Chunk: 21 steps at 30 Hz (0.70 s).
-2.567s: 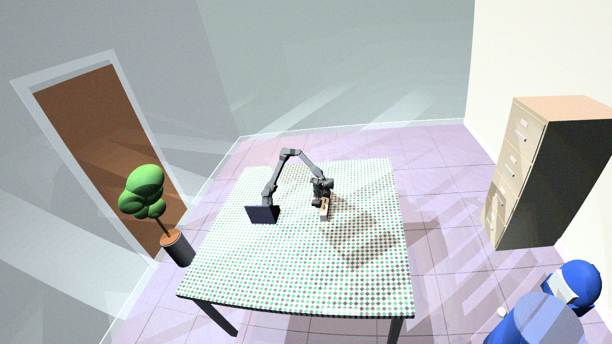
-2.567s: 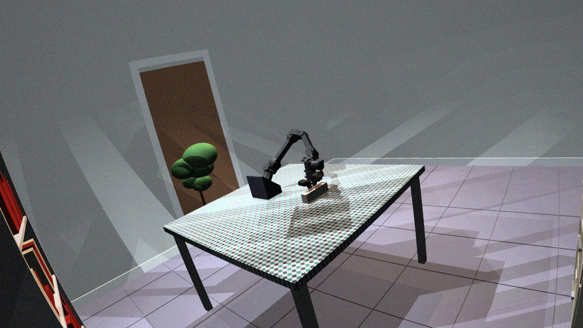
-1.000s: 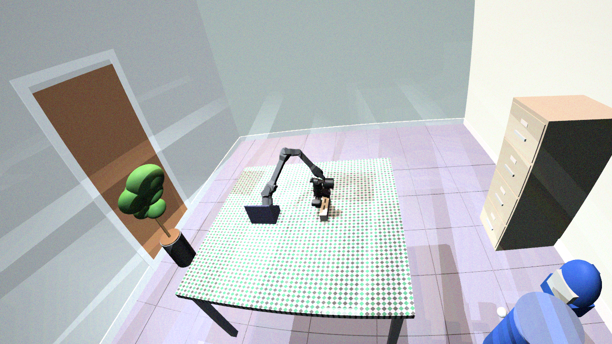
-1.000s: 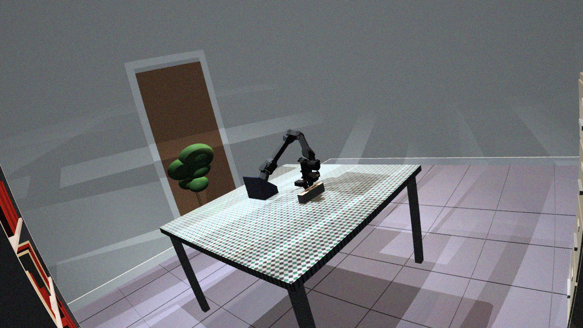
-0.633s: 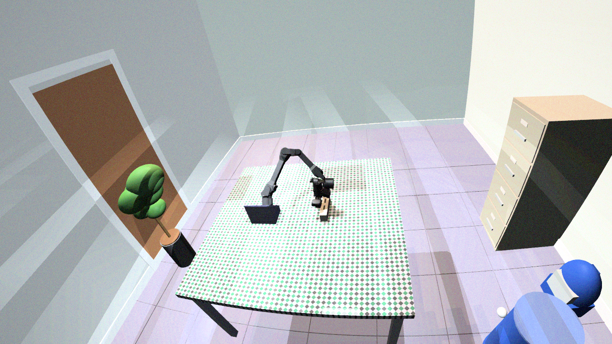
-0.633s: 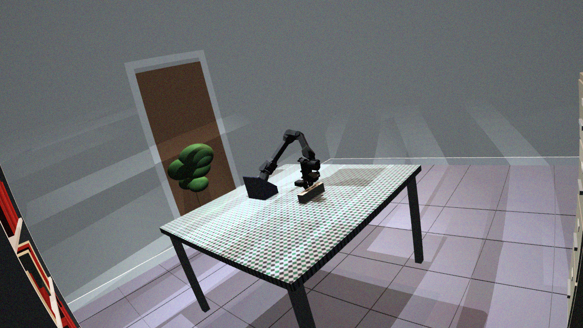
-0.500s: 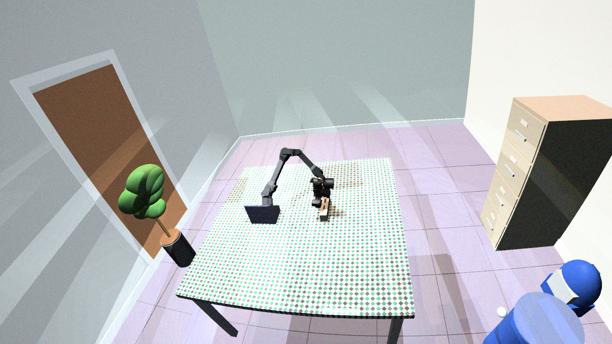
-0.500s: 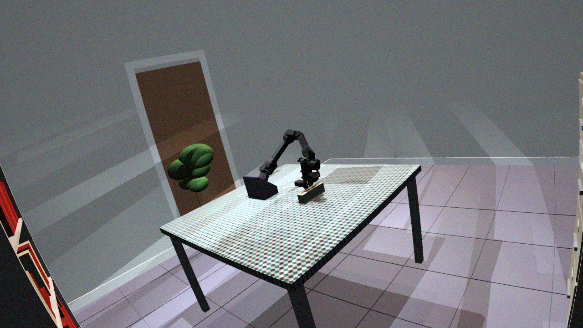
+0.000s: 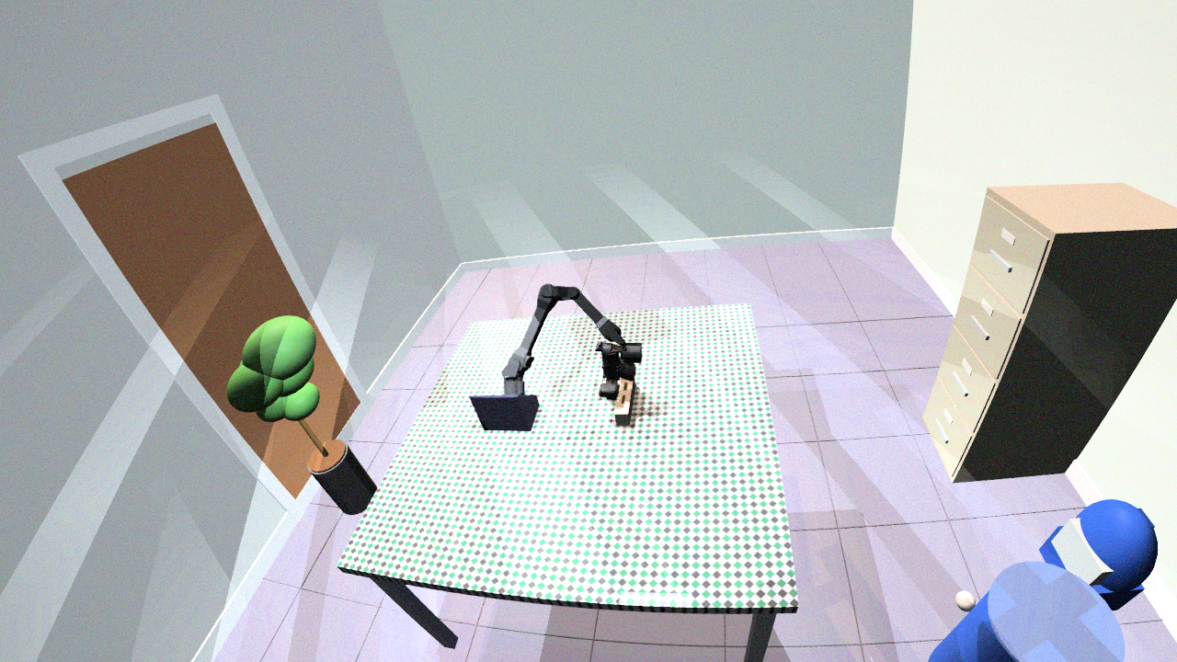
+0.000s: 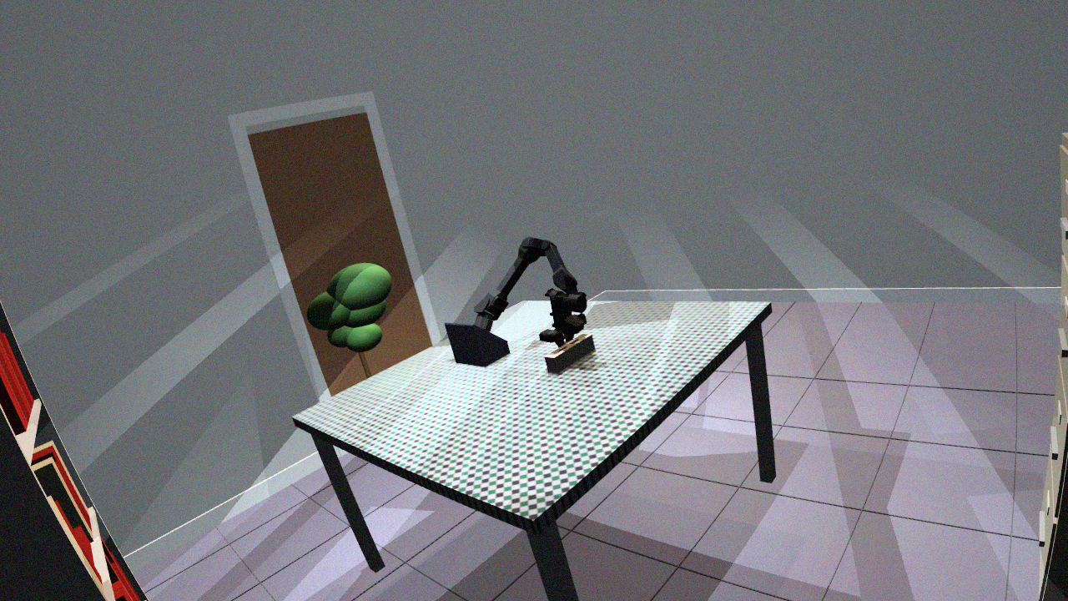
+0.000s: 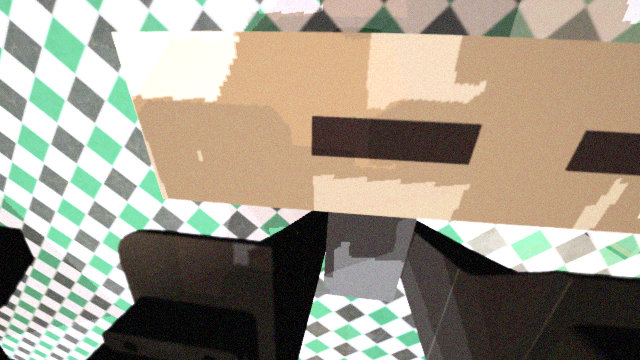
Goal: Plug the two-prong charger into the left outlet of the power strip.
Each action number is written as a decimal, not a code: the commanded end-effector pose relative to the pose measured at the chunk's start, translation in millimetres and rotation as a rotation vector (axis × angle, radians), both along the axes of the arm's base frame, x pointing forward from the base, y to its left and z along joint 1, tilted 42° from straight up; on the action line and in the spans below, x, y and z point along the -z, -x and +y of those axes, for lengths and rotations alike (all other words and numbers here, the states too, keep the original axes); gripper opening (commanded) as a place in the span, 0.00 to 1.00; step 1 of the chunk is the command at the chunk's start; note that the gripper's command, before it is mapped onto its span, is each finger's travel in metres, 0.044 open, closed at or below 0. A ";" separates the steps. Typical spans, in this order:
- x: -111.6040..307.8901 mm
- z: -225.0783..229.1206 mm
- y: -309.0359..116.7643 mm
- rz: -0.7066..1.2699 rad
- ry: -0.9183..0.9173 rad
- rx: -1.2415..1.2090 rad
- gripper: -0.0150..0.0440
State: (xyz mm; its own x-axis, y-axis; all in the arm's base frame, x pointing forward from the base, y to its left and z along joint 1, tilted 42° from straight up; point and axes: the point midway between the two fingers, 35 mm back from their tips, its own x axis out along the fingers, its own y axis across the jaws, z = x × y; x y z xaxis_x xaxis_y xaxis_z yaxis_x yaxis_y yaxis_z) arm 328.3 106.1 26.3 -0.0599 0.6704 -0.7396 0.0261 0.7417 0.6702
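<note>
The power strip (image 9: pixel 622 411) (image 10: pixel 569 359) (image 11: pixel 225 165) is a long tan-topped block on the table. In the wrist view two dark slots show in its top, one near the middle (image 11: pixel 395 141) and one cut off at the right edge (image 11: pixel 611 152). My gripper (image 9: pixel 614 381) (image 10: pixel 561 340) (image 11: pixel 359 215) is shut on the grey charger (image 11: pixel 367 275), seen between the black fingers in the wrist view. The charger is just beside the strip's near long edge in that view, its far end meeting or hidden behind that edge. The prongs do not show, and I cannot tell its height over the table.
The checkered table (image 9: pixel 576 510) (image 10: pixel 485 433) carries the strip. A dark, slanted block (image 9: pixel 505 413) (image 10: pixel 476 346) stands at the arm's base, left of the strip in the top and exterior views. A potted plant (image 9: pixel 283 370) and a filing cabinet (image 9: pixel 1069 346) stand off the table.
</note>
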 end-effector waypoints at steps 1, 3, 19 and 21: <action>0.0 0.0 0.0 0.000 0.000 0.000 0.25; 0.0 0.0 0.0 0.000 0.000 0.000 0.25; 0.0 0.0 0.0 0.000 0.000 0.000 0.65; 0.0 0.0 0.0 0.000 0.000 0.000 0.74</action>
